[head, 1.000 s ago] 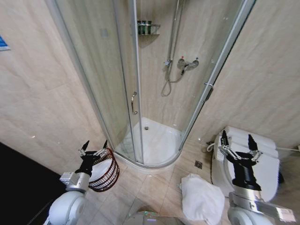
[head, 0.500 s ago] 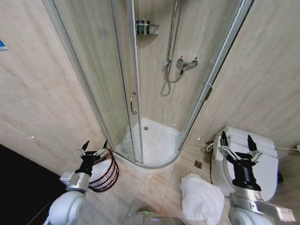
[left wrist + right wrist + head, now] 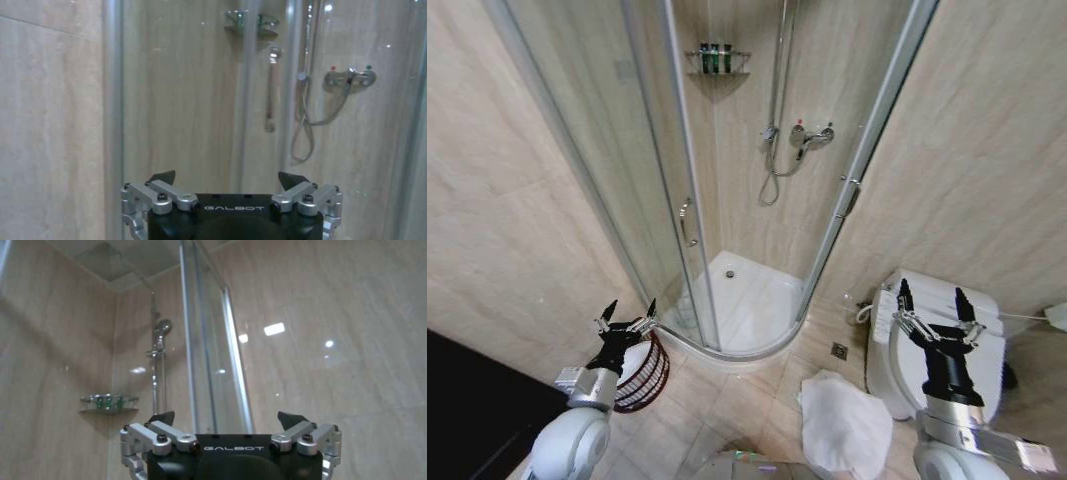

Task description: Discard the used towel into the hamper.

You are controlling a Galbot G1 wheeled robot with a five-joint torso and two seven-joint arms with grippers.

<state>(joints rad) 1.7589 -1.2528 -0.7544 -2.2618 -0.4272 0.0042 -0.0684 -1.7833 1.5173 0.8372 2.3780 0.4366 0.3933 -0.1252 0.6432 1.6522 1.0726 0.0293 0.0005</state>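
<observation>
Wicker, reddish-brown and open-weave: the hamper (image 3: 641, 372) stands on the tiled floor at the foot of the left wall, just beside the curved glass shower enclosure (image 3: 727, 200), w/ something white lying inside it. Directly in front of it in the head view, the left gripper (image 3: 626, 317) is held up w/ fingers spread wide and nothing between them; the hamper's rim shows just below and behind those fingertips. Left wrist view confirms: both dark fingertips (image 3: 163, 177) stand well apart, empty, pointed at the glass and the shower mixer (image 3: 350, 76) beyond. Centre of scene, the shower tray (image 3: 745, 305) sits white behind the sliding door, a corner shelf (image 3: 717, 60) w/ bottles high above the hose. Moving right across the floor, the towel (image 3: 845, 428), white and crumpled, lies in a heap between the two arms, nearer the right gripper than the left, well apart from the hamper and touching neither gripper. Just right of the towel, the toilet (image 3: 927, 350) sits lid down against the right wall. The right gripper (image 3: 930, 302) is raised in front of the toilet, above and to the right of the towel, fingers likewise wide apart and holding nothing; right wrist view shows its fingertips (image 3: 291, 418) spread, aimed up at wall, glass edge and shower head (image 3: 162, 328).
</observation>
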